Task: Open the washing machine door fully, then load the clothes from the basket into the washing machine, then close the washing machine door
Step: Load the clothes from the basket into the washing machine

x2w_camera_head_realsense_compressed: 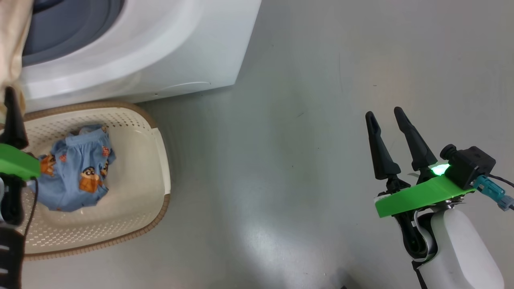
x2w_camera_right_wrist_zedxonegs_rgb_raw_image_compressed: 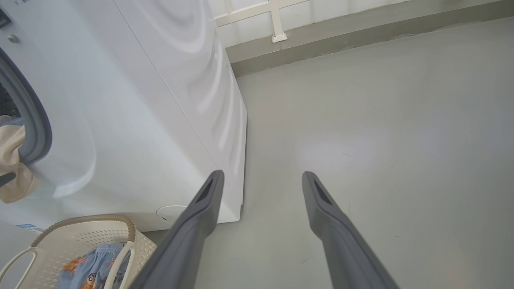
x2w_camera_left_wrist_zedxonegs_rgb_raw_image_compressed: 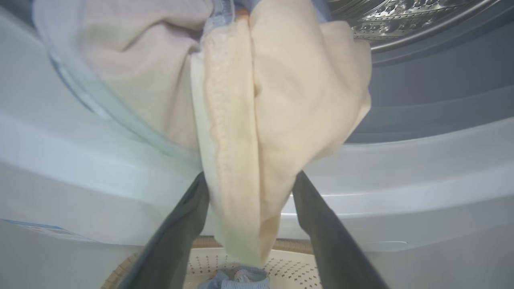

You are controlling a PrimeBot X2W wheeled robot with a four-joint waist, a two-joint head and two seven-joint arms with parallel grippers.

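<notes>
The washing machine (x2w_camera_head_realsense_compressed: 160, 48) stands with its mouth uncovered, and its steel drum (x2w_camera_left_wrist_zedxonegs_rgb_raw_image_compressed: 401, 20) shows. A cream-lined garment (x2w_camera_left_wrist_zedxonegs_rgb_raw_image_compressed: 281, 100) hangs out over the grey gasket (x2w_camera_left_wrist_zedxonegs_rgb_raw_image_compressed: 441, 80). Its lower end drops between the spread fingers of my left gripper (x2w_camera_left_wrist_zedxonegs_rgb_raw_image_compressed: 251, 176), which is open. The door's clear glass bowl (x2w_camera_left_wrist_zedxonegs_rgb_raw_image_compressed: 80, 92) curves past on the left. Another of the clothes, blue and printed (x2w_camera_head_realsense_compressed: 76, 176), lies in the basket (x2w_camera_head_realsense_compressed: 140, 160) below the machine. My right gripper (x2w_camera_head_realsense_compressed: 384, 113) is open over bare floor, far to the right.
Grey floor (x2w_camera_head_realsense_compressed: 301, 140) spreads to the right of the machine and basket. A low wall base with a white rail (x2w_camera_right_wrist_zedxonegs_rgb_raw_image_compressed: 277, 24) runs behind. The machine's side panel (x2w_camera_right_wrist_zedxonegs_rgb_raw_image_compressed: 180, 80) stands close to the left of my right gripper (x2w_camera_right_wrist_zedxonegs_rgb_raw_image_compressed: 262, 175).
</notes>
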